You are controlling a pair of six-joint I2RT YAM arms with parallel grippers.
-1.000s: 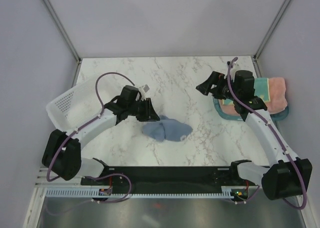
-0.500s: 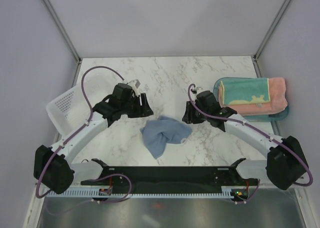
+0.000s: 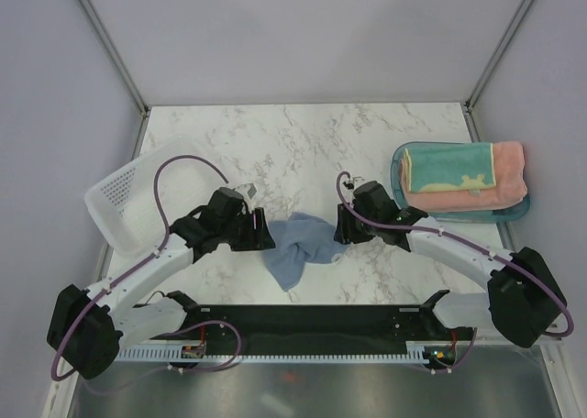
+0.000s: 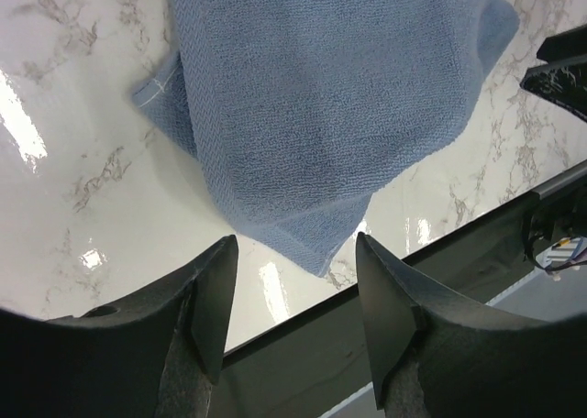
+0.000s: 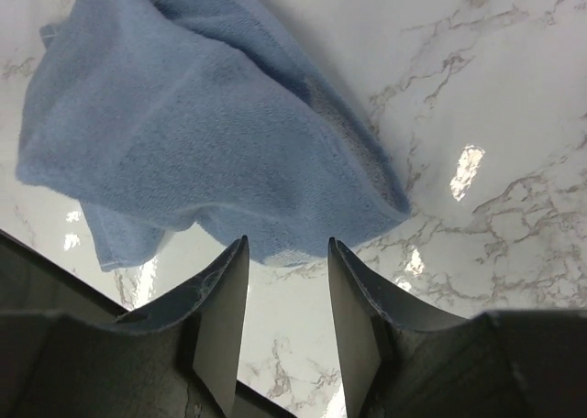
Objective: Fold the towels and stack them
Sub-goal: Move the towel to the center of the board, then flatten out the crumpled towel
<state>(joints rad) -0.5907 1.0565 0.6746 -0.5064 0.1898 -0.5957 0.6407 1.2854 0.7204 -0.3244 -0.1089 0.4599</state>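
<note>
White marble-patterned table (image 3: 303, 143). Crumpled blue-grey towel (image 3: 298, 244) lies near the middle of the near edge. White perforated basket (image 3: 128, 193) sits at the left edge. Teal tray (image 3: 510, 214) sits at the right edge.

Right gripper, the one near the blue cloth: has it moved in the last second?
Yes. The right gripper swung away from the teal tray, leftward and lower in the top view, and now sits beside the blue-grey towel.
</note>
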